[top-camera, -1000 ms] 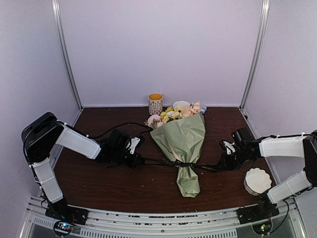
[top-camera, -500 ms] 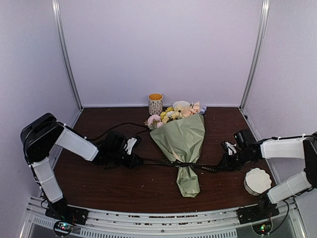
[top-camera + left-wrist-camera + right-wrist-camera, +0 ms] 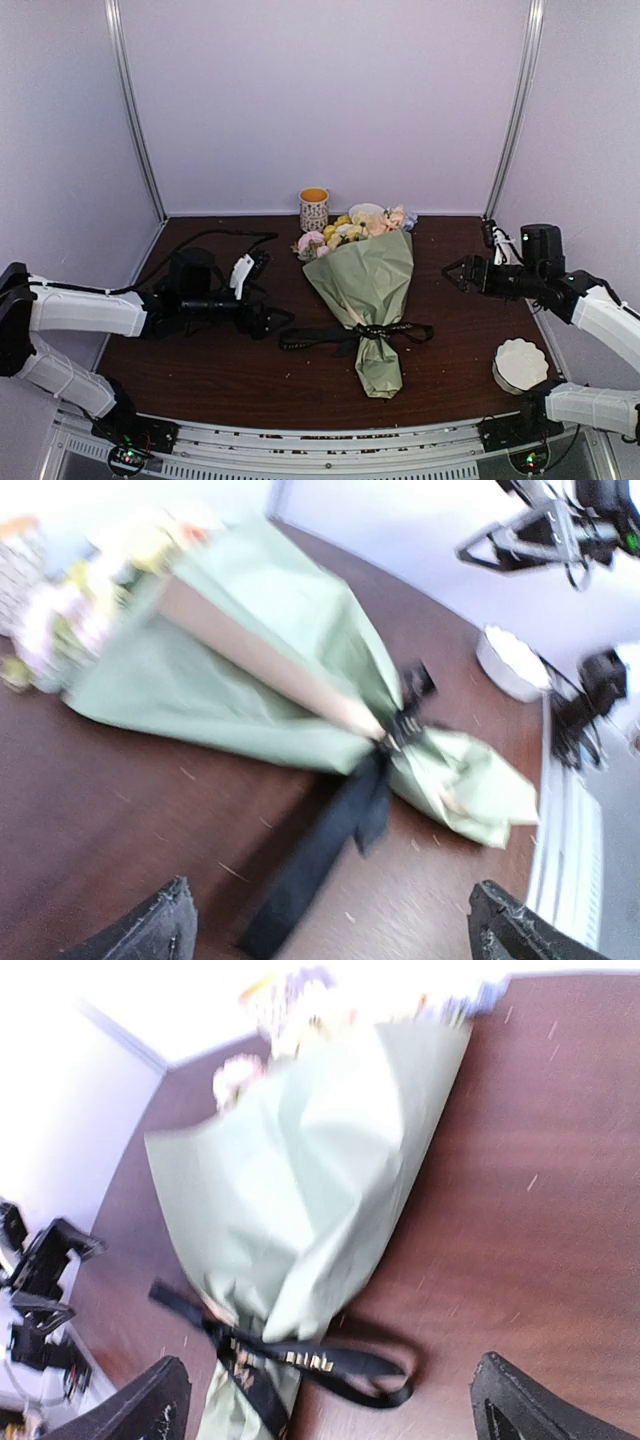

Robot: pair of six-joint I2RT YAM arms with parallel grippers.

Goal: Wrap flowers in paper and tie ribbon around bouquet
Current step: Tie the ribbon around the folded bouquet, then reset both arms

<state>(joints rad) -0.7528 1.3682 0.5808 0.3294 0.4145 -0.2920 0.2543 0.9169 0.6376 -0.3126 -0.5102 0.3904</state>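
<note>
At the middle of the table (image 3: 220, 370), the flowers (image 3: 350, 228) are laid with their blooms toward the back wall. They are wrapped in the paper (image 3: 368, 280), which is gathered into a cone that narrows toward the near edge. A strip of the paper's peach-pink face is shown along one fold in the left wrist view. The ribbon (image 3: 355, 333) is tied around the narrow neck of the cone. One loop is stretched flat to the left on the wood, and another is spread to the right. Pale lettering can be made out on the ribbon in the right wrist view.

The left gripper (image 3: 265, 292) is held well above the table near the end of the left loop, its jaws spread wide with nothing caught between them. The right gripper (image 3: 452, 275) is held off to the right of the bouquet, well apart from it, with jaws likewise spread and empty.

A patterned cup (image 3: 314, 209) is stood just behind the blooms by the back wall. A white scalloped stack (image 3: 520, 364) is set near the front right corner.
</note>
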